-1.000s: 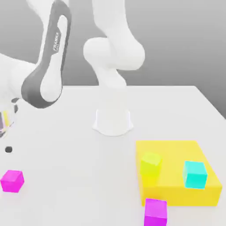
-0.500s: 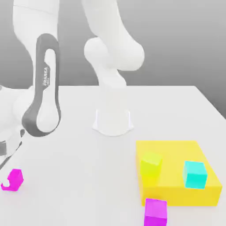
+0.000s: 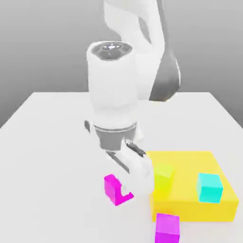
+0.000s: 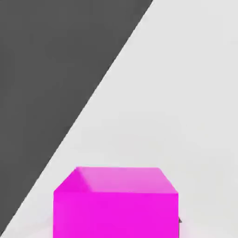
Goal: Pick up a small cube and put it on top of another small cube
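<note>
The small cube [image 3: 112, 186], bright pink-magenta, is pinched in my gripper [image 3: 121, 191], which is shut on it. A white finger [image 3: 137, 173] covers the cube's right side in the exterior view. The cube hangs tilted, low over the white table [image 3: 52, 142], just to the exterior view's left of a yellow block [image 3: 190, 206]. In the hand view the same pink cube [image 4: 116, 202] sits close before the camera. A darker purple cube [image 3: 167, 228] rests on the table in front of the yellow block.
On the yellow block stand a yellow-green cube [image 3: 163, 175] and a cyan cube [image 3: 209, 186]. My arm's white body [image 3: 114, 95] rises over the table's middle. In the hand view the table's edge [image 4: 100, 95] runs diagonally against dark ground.
My gripper closed on the pink cube at the exterior view's far left. The arm then swung it to the right, up to the yellow block.
</note>
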